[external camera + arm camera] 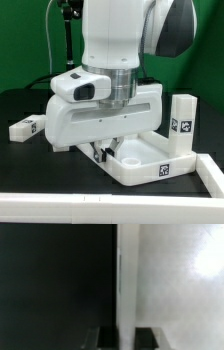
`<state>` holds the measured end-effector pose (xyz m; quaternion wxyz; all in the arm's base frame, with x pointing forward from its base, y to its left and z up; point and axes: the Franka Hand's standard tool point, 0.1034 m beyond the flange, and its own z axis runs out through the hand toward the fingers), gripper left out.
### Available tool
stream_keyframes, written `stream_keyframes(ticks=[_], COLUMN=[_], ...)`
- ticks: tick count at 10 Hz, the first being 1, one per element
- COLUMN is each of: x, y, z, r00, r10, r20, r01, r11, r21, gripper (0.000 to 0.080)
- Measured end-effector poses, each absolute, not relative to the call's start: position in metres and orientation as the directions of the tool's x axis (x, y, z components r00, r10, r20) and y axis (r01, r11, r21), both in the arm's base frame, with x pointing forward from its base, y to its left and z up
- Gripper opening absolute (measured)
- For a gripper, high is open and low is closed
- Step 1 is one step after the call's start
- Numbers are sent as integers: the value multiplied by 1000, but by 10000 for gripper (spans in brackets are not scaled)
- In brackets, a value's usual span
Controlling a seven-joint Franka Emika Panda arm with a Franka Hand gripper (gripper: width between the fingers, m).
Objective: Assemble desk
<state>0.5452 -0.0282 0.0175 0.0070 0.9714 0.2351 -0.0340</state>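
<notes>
The desk top, a white rimmed tray with a tag on its front wall, lies on the black table at the exterior view's lower right. My gripper points straight down at its left rim. In the wrist view the rim wall runs between my two dark fingers, which press it from both sides, so the gripper is shut on the desk top. One leg stands upright in the top's right corner. Another leg lies on the table at the far left. The other legs are hidden.
A white L-shaped rail runs along the front of the table and up its right side, close to the desk top. The arm's large white body hides the middle of the table.
</notes>
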Motion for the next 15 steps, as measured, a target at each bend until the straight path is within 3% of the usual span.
stream_keyframes(ticks=[5, 8, 12, 15], x=[550, 560, 562, 573], y=[-15, 3, -4, 21], z=[17, 17, 18, 19], r00=[761, 589, 388, 170], r10=[645, 806, 917, 980], r20=[-64, -64, -86, -104], r01=[647, 807, 921, 985], r11=[-763, -590, -390, -170], r21=[-1, 1, 2, 7], gripper=[63, 64, 63, 63])
